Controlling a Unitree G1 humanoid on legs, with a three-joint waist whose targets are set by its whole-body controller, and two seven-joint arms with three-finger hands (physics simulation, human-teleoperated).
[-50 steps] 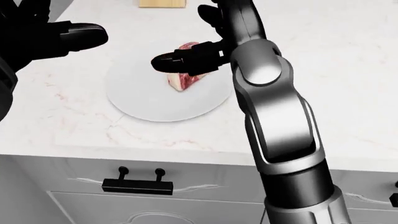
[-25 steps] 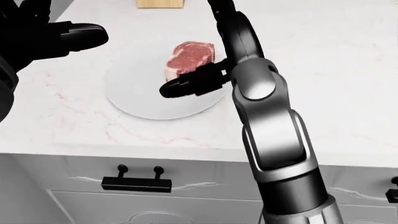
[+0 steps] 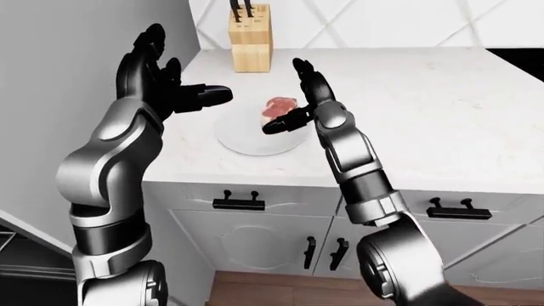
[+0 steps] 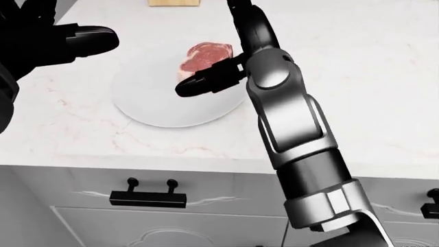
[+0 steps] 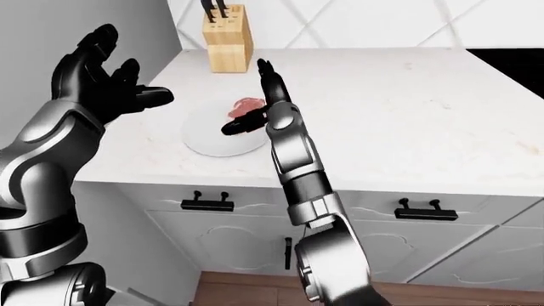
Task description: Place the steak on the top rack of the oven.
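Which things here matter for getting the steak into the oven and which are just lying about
For the job:
steak
plate under it
right robot hand, open beside the steak
left robot hand, open, raised

Just lying about:
knife block
cabinet handles

The right hand's thumb (image 4: pixel 206 81) covers the steak (image 4: pixel 204 55) at its 6 o'clock edge. The knife block (image 4: pixel 174 2) is cut off at 12 o'clock in the head view — only its base shows.

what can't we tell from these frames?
- Oven: in no view, so its top rack can't be checked.
- Steak: lower edge hidden by the right hand in every view; contact unclear.
- Knife block: cut off by the head view's top edge.
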